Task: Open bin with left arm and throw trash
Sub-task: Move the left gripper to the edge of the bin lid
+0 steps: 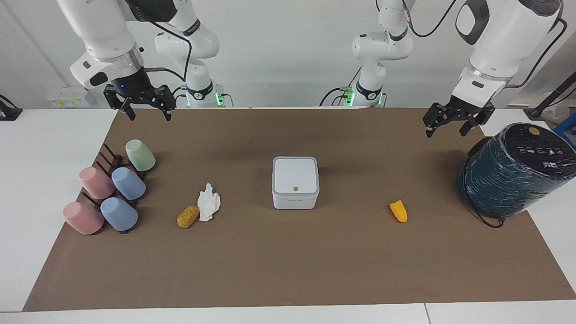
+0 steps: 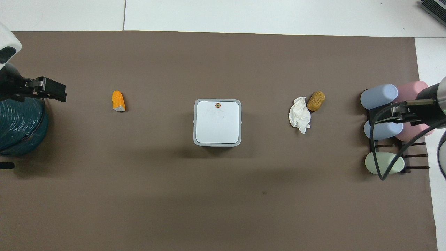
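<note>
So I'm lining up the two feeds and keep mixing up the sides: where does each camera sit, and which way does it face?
Facing view: high across the table, looking at the robots; both arms and bases show, left gripper and right gripper raised, jaws open.
Overhead view: high above the robots' end, looking steeply down; only the left gripper and right gripper show at the edges.
Shared, half a turn apart: closed bin, tissue, orange wedge.
</note>
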`<action>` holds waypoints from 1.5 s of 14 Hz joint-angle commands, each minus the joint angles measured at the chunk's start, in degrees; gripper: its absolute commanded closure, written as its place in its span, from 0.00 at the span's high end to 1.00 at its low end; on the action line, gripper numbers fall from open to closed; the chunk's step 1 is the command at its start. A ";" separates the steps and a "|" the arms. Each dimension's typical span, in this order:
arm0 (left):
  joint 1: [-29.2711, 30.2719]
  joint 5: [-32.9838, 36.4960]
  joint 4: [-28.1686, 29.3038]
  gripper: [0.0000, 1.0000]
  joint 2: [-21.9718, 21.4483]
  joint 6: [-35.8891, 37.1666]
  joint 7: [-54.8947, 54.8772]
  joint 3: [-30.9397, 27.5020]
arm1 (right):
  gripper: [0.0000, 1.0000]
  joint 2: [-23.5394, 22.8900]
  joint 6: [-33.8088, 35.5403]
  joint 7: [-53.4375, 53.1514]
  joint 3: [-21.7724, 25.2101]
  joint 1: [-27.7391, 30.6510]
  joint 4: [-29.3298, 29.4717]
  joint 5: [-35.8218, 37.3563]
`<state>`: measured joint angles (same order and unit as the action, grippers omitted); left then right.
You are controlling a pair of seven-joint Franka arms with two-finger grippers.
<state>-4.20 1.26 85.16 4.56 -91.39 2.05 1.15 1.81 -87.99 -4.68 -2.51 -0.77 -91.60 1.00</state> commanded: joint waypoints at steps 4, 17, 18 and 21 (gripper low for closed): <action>0.06 -0.47 2.11 1.00 -1.84 -0.72 -0.91 -0.27 | 1.00 1.53 0.19 1.61 0.32 0.15 -1.57 -1.36; -8.18 -0.82 10.09 0.00 -4.99 -7.20 7.52 0.34 | 1.00 1.45 0.19 1.61 0.40 0.15 -1.57 -1.36; -9.76 -0.82 12.63 0.00 -5.96 -9.49 9.27 0.34 | 1.00 1.45 0.19 1.61 0.40 0.15 -1.57 -1.36; -13.11 -1.87 15.56 0.00 -6.32 -13.28 12.80 0.34 | 1.00 1.53 0.19 1.61 0.40 0.15 -1.57 -1.36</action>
<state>-15.54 0.71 96.23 1.08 -101.40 12.82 2.24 1.81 -87.99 -4.68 -2.51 -0.77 -91.60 1.00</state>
